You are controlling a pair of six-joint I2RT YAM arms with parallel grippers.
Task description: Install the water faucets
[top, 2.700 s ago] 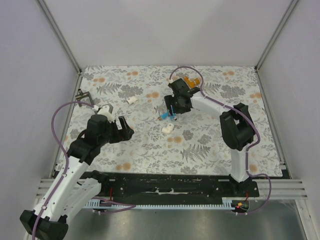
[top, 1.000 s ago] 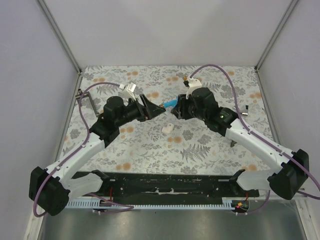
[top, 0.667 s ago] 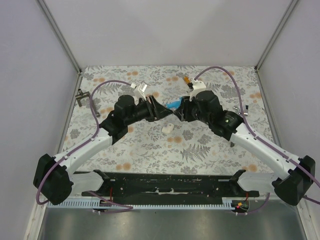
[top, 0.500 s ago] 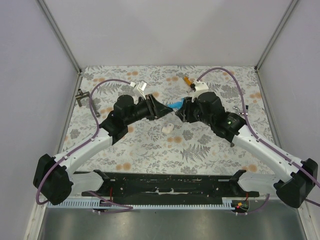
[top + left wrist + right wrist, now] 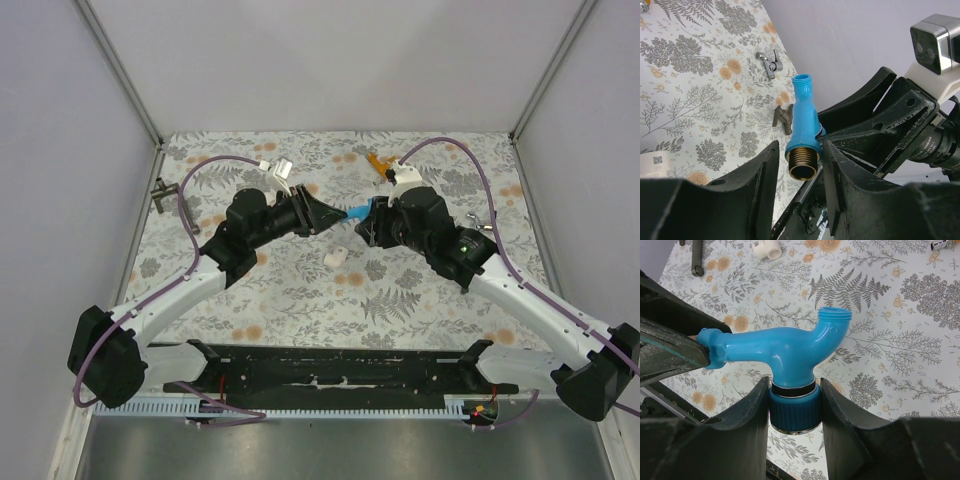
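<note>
The blue water faucet hangs in the air over the middle of the table, between both grippers. My right gripper is shut on its dark blue ribbed knob, with the bent spout pointing away. My left gripper comes in from the left. Its fingers are part open round the faucet's brass threaded end, and the blue body sticks out beyond them. The orange water faucet lies on the floral mat at the back, behind the right wrist.
A white stubby fitting lies on the mat just in front of the grippers. A dark metal bracket sits by the left wall. Small metal pieces lie on the right side of the mat, near the right forearm.
My left gripper has moved in from the left and brought its part-open fingers round the faucet's threaded end. My right gripper and the faucet have drifted slightly to the right.
</note>
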